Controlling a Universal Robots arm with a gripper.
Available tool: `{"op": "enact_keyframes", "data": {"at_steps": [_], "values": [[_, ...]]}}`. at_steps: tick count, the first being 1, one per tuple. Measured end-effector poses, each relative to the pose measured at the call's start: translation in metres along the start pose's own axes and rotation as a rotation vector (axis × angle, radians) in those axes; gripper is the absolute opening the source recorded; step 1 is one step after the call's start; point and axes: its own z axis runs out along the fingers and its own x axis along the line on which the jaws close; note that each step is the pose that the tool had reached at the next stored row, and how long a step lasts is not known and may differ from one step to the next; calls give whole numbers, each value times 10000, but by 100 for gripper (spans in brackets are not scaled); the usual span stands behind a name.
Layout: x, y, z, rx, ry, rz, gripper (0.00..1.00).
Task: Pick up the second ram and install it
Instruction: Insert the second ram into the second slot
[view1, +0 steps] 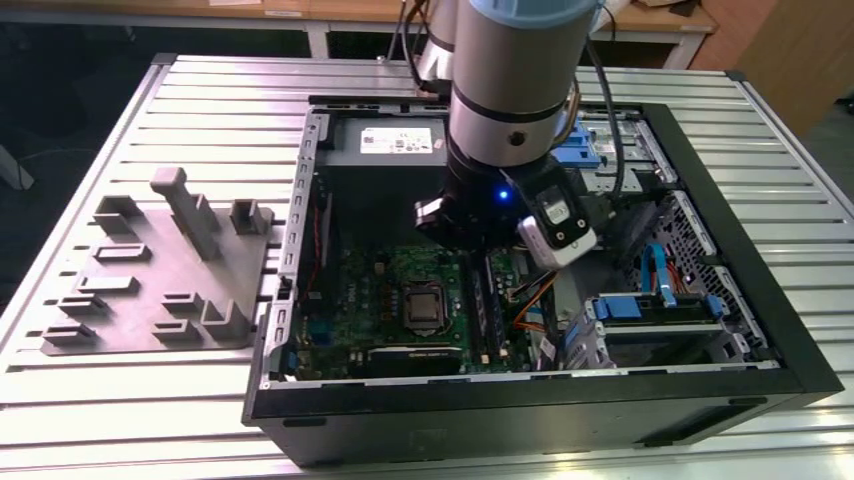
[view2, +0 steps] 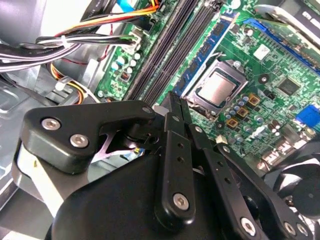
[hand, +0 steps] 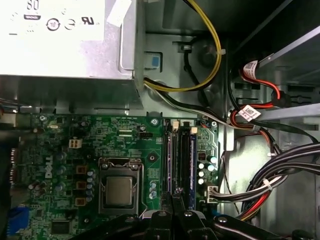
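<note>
The arm (view1: 514, 90) is a thick silver-grey cylinder with a pale blue cap (view1: 534, 8) and a thin black band (view1: 505, 112). A small blue light (view1: 503, 195) glows on the black wrist, beside a white-and-grey camera (view1: 558, 225). Black cables (view1: 603, 90) run alongside. The tool (view2: 175, 100) is matte black (flat, jointed links), dotted with silver screws (view2: 180, 201).

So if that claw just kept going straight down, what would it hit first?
Probably the long black slots on the green board, directly beneath the gripper, though the gap is hard to judge.
</note>
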Motion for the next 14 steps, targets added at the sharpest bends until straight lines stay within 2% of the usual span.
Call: {"op": "enact_keyframes", "data": {"at_steps": [7, 14], "values": [[-65, -4, 57, 1, 1, 0, 12], [-71, -5, 81, 2, 1, 0, 12]]}}
